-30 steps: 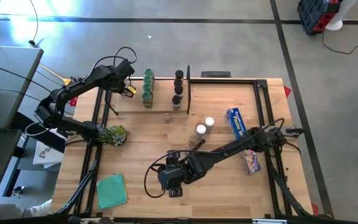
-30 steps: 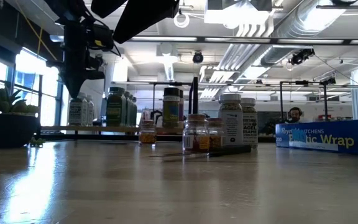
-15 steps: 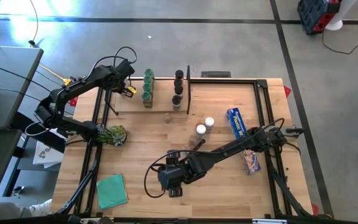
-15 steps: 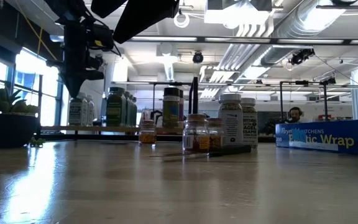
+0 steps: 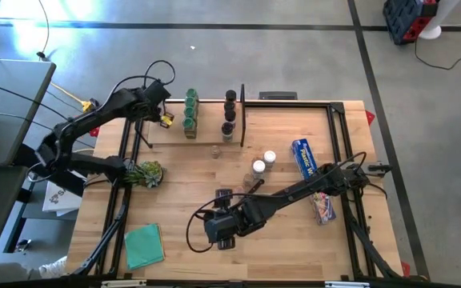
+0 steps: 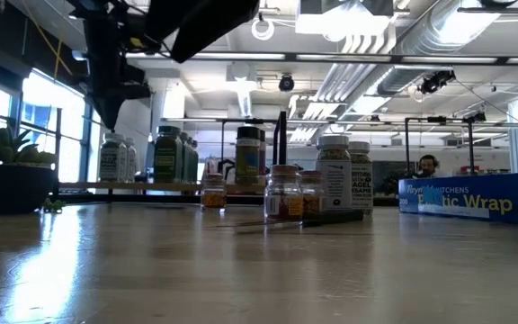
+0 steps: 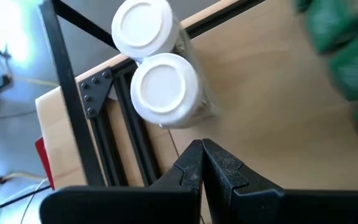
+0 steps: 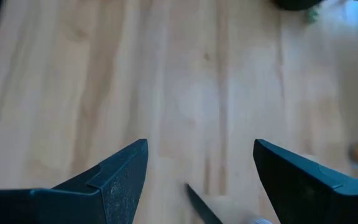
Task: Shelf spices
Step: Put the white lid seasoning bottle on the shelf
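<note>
Hovering low over the near part of the tabletop [image 5: 182, 200], the right gripper [image 8: 201, 171] has its fingers spread wide with nothing between them. Just beyond it lies a dark-handled knife [image 6: 286, 219], and past that the loose spice jars [image 5: 259, 166] stand upright on the bare table, ahead and a little to its outer side, so I judge this arm the nearer one for them. Farther back, the left gripper [image 7: 202, 163] hangs over the shelf [image 5: 162, 132], fingers pressed together on nothing, right beside two white-capped jars [image 7: 163, 89] already standing there, with green-capped jars [image 5: 190, 112] and black-capped jars [image 5: 229, 112] further along it.
</note>
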Tool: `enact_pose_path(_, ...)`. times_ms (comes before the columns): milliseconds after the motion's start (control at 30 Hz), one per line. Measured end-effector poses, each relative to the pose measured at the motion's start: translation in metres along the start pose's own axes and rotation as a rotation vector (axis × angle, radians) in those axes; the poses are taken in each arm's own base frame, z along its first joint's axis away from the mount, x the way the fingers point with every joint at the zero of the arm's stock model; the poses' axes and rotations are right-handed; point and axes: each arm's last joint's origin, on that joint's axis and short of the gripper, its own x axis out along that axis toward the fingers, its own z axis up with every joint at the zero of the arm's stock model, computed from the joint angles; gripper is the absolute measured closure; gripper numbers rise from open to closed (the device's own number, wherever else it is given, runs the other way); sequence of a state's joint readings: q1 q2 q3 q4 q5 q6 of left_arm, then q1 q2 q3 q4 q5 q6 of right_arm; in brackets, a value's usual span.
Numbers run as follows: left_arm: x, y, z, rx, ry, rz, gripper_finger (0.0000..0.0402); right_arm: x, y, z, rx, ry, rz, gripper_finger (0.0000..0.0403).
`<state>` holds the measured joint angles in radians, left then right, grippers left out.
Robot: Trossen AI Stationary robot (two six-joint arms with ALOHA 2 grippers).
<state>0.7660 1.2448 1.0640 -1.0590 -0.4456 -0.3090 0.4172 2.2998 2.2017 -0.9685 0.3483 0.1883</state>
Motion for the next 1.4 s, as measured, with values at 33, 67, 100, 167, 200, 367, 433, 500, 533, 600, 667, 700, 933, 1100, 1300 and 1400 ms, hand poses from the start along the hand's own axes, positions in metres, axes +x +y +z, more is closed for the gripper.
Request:
enact_pose_path(33,-0.006,0.000,-0.003,0.004,-0.015,-0.013,0.0401,-0.002,0.000,0.000,-0.010,0.009,-0.011,0.0116)
enact_pose_path(67,-0.013,0.001,-0.006,0.008,-0.031,-0.035,0.0401,-0.006,-0.001,0.000,-0.016,0.015,-0.026,0.0116)
enact_pose_path(100,-0.020,0.002,-0.010,0.012,-0.051,-0.061,0.0401,-0.011,-0.002,0.001,-0.024,0.026,-0.048,0.0116)
enact_pose_path(167,-0.037,0.003,-0.019,0.012,-0.106,-0.127,0.0401,-0.023,-0.006,0.000,-0.045,0.048,-0.117,0.0116)
enact_pose_path(200,-0.046,0.004,-0.024,0.016,-0.141,-0.165,0.0401,-0.028,-0.008,0.001,-0.054,0.057,-0.150,0.0116)
enact_pose_path(367,-0.088,0.008,-0.046,0.049,-0.349,-0.361,0.0401,-0.042,-0.031,-0.001,-0.134,0.135,-0.195,0.0116)
enact_pose_path(433,-0.100,0.009,-0.054,0.071,-0.413,-0.430,0.0401,-0.044,-0.051,-0.004,-0.130,0.192,-0.179,0.0116)
enact_pose_path(500,-0.108,0.007,-0.062,0.096,-0.460,-0.495,0.0401,-0.044,-0.070,-0.009,-0.111,0.271,-0.154,0.0116)
enact_pose_path(533,-0.110,0.005,-0.066,0.109,-0.485,-0.532,0.0401,-0.043,-0.079,-0.012,-0.103,0.317,-0.142,0.0116)
enact_pose_path(600,-0.112,-0.003,-0.072,0.143,-0.544,-0.623,0.0401,-0.039,-0.095,-0.019,-0.096,0.408,-0.135,0.0116)
enact_pose_path(667,-0.112,-0.014,-0.080,0.199,-0.598,-0.740,0.0401,-0.029,-0.106,-0.027,-0.111,0.488,-0.125,0.0116)
enact_pose_path(700,-0.111,-0.021,-0.084,0.222,-0.623,-0.803,0.0401,-0.024,-0.111,-0.031,-0.121,0.523,-0.125,0.0116)
enact_pose_path(933,-0.112,-0.050,-0.105,0.326,-0.748,-1.008,0.0401,-0.006,-0.148,-0.049,-0.075,0.631,-0.034,0.0116)
enact_pose_path(1100,-0.120,-0.049,-0.112,0.374,-0.764,-1.047,0.0401,0.005,-0.172,-0.061,-0.032,0.687,-0.011,0.0116)
enact_pose_path(1300,-0.124,-0.040,-0.116,0.390,-0.769,-1.070,0.0401,0.024,-0.189,-0.086,0.115,0.802,0.097,0.0116)
enact_pose_path(1400,-0.123,-0.039,-0.118,0.401,-0.761,-1.067,0.0401,0.034,-0.193,-0.100,0.123,0.867,0.066,0.0116)
